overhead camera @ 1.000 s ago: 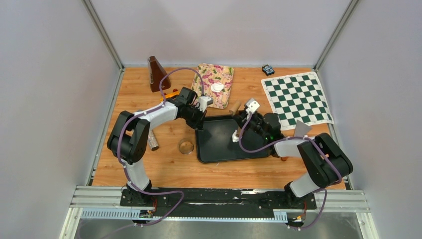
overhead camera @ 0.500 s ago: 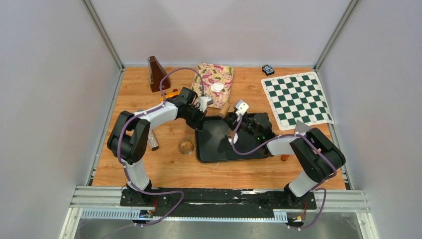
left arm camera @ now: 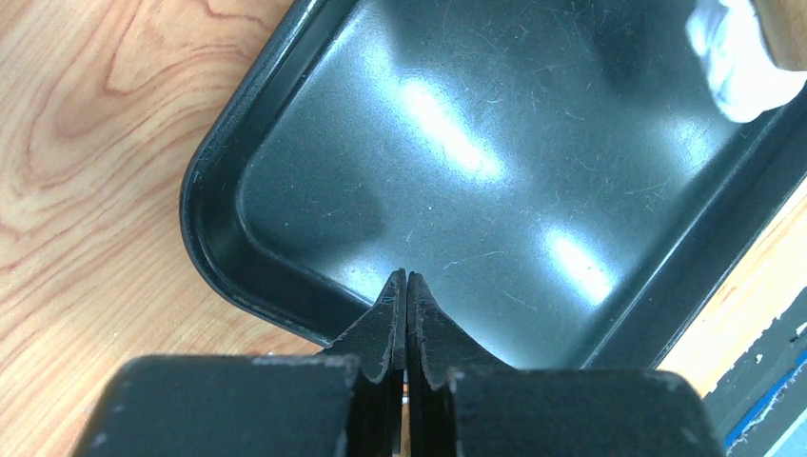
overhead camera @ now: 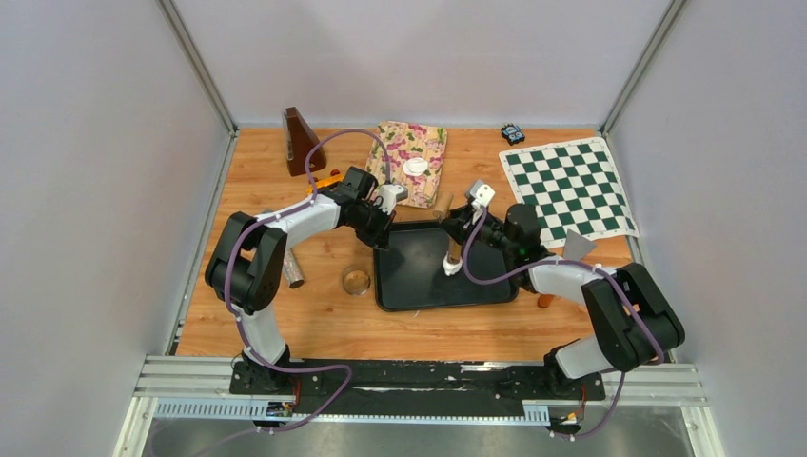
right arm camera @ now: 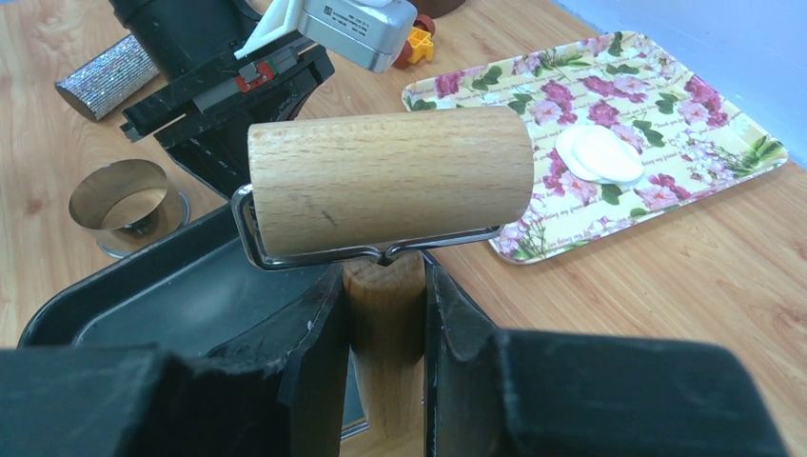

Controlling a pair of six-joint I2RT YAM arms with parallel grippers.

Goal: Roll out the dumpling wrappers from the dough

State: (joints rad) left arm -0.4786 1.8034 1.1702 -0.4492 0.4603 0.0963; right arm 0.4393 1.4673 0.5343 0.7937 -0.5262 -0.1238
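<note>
Right wrist: two dumpling wrappers (right arm camera: 600, 154), one roller (right arm camera: 390, 181) tight in right gripper (right arm camera: 383, 290); left gripper (left arm camera: 406, 281) pinched together.

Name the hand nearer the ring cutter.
Left. The left hand is at the tray's far-left corner, near the cutter; the right hand is farther right, over the tray.

Two arms: one left arm (overhead camera: 285, 224) and one right arm (overhead camera: 571, 278). Two trays: one black tray (overhead camera: 419, 281) and one floral tray (right arm camera: 685, 105). Two wrappers (right arm camera: 600, 154), overlapping, as far as shows. One roller (right arm camera: 390, 181). One dough lump (overhead camera: 451, 266). One ring cutter (right arm camera: 124, 195). One glittery cylinder (right arm camera: 100, 65). One metronome (overhead camera: 303, 141). One chessboard (overhead camera: 569, 188). One small black gadget (overhead camera: 513, 132). One yellow-and-orange toy (right arm camera: 419, 45). One grey flat piece (overhead camera: 577, 246).
</note>
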